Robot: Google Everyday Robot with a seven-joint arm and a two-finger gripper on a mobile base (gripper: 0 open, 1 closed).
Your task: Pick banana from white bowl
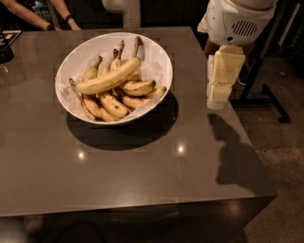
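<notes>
The banana (110,77), long, pale yellow and gently curved, lies on top of a bunch of shorter brown-spotted bananas (118,97) in the white bowl (71,59). The bowl stands on the far left part of a dark grey table (142,175). My gripper (219,83), cream-coloured, hangs from the white arm above the table's right edge, to the right of the bowl and clear of it, with nothing in it.
A person's arms (28,14) rest at the table's far left edge. A white post (126,12) stands behind the bowl. A black stand's legs (266,102) lie on the floor to the right. A dark object (5,47) sits at the far left.
</notes>
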